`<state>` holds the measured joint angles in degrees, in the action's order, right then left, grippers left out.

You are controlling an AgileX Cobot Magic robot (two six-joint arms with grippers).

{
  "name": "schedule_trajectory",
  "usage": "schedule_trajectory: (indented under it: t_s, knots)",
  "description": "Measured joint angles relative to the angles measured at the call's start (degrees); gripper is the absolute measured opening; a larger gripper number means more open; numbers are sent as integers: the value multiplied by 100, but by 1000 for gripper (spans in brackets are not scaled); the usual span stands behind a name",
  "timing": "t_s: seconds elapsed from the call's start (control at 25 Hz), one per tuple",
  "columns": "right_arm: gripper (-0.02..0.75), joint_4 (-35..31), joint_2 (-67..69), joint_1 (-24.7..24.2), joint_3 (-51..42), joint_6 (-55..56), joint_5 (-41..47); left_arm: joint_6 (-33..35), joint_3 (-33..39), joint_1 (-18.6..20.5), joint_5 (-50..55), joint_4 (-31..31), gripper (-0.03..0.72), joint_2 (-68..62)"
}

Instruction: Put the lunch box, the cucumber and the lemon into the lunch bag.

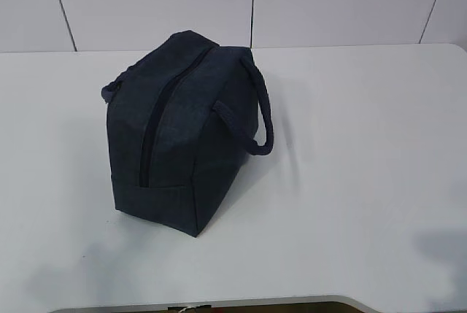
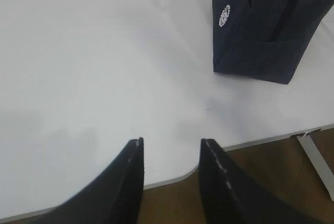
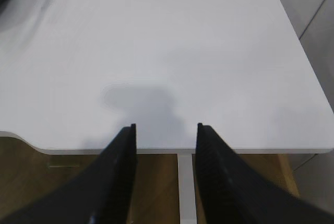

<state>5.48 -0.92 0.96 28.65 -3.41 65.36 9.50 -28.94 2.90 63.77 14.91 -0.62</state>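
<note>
The lunch bag (image 1: 182, 134) stands left of centre on the surface (image 1: 350, 182), zipper line running near edge to far. It lies ahead-right of the left gripper (image 2: 171, 153), the nearer arm. Both it and the right gripper (image 3: 166, 139) hold their jaws apart, empty. Lunch box, cucumber, lemon: unseen.

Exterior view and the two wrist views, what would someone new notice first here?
The dark navy lunch bag stands alone left of centre on the white table, its zipper looking closed and one loop handle hanging down its right side. No lunch box, cucumber or lemon shows anywhere. Both hands, left hand and right hand, hang open and empty over the table's near edge.
</note>
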Motion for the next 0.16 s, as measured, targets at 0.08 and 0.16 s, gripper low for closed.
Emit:
schedule_trajectory:
  t_s: [0.08, 0.16]
  knots:
    - [316, 0, 0, 0, 0, 0, 0, 0, 0, 0, 0, 0, 253, 0]
    - [316, 0, 0, 0, 0, 0, 0, 0, 0, 0, 0, 0, 253, 0]
